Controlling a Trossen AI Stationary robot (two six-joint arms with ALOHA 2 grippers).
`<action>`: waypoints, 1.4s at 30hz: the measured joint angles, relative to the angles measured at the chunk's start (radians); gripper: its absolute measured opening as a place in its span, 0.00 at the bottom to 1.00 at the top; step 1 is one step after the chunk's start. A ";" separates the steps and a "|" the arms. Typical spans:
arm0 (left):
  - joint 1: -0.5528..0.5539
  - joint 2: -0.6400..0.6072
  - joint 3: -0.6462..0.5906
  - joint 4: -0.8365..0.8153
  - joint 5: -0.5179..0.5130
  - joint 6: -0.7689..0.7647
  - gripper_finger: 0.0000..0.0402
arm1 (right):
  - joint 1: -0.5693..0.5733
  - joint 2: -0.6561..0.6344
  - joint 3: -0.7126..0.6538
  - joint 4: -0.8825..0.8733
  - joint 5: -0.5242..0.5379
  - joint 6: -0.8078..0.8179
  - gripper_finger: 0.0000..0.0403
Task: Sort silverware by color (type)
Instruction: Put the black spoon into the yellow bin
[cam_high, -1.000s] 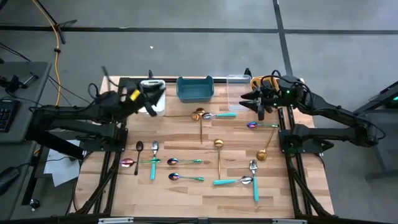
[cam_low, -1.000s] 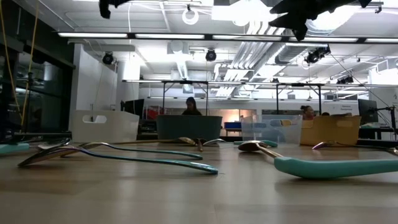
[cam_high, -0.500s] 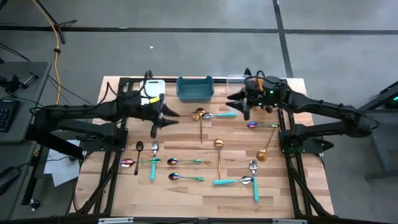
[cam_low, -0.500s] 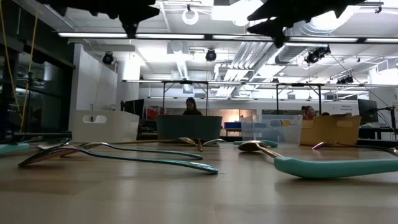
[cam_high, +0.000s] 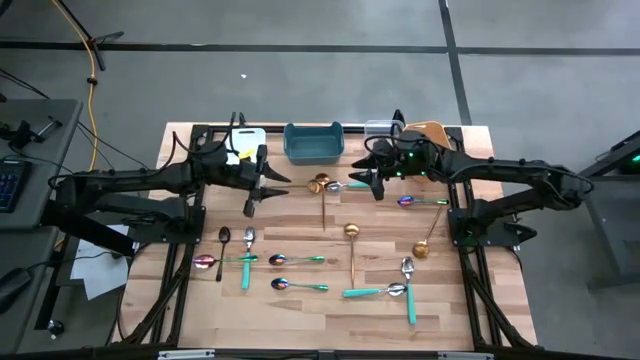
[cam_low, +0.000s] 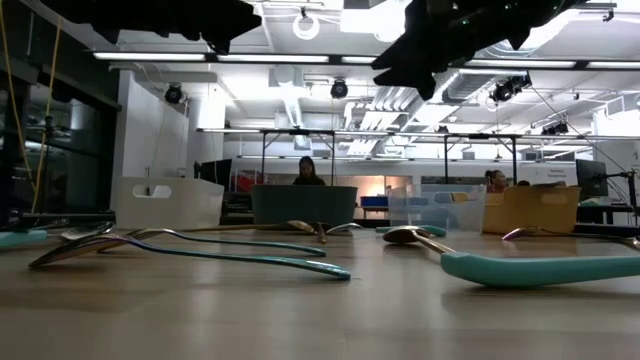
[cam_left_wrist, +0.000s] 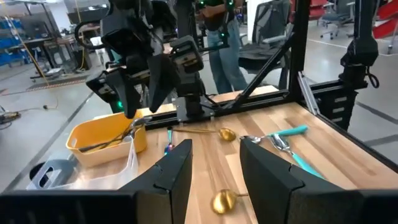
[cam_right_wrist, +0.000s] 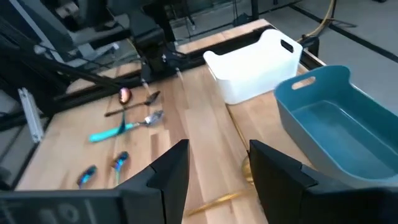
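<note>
Dark fingers of the right gripper (cam_high: 374, 186) spread apart, nothing between them; right wrist view shows the gap plainly. It hangs over the far middle of the table (cam_high: 300, 300), just above the teal-handled spoon (cam_high: 352, 185) and beside the gold spoon (cam_high: 321, 186). Likely lined up for one of these two, judging by position.

Left gripper (cam_high: 252, 195) also spread and empty, near the white bin (cam_right_wrist: 255, 65), over bare wood. The left wrist view looks across at the other arm.

Bins stand in a row along the far edge: white, teal bin (cam_high: 313, 142), clear bin (cam_high: 378, 132), orange bin (cam_left_wrist: 107, 139). The orange one already holds a utensil or two, so sorting has begun there.

Most silverware lies loose, well apart from the bins: a black spoon (cam_high: 223, 240) and a purple spoon (cam_high: 205, 262) on the left, more teal-handled pieces across the near half, a gold spoon (cam_high: 351, 232) in the middle. Scattered layout keeps some pieces reachable singly; many overlap or touch.
</note>
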 joint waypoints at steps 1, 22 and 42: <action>0.000 0.003 0.000 0.013 -0.010 -0.023 0.32 | 0.000 0.000 0.000 -0.006 0.001 -0.007 0.40; -0.083 -0.001 0.000 0.057 0.000 -0.184 0.32 | 0.001 -0.020 0.000 0.024 -0.017 0.059 0.40; -0.211 -0.007 0.000 0.058 -0.184 -0.184 0.32 | 0.017 -0.021 0.000 0.016 -0.139 -0.124 0.40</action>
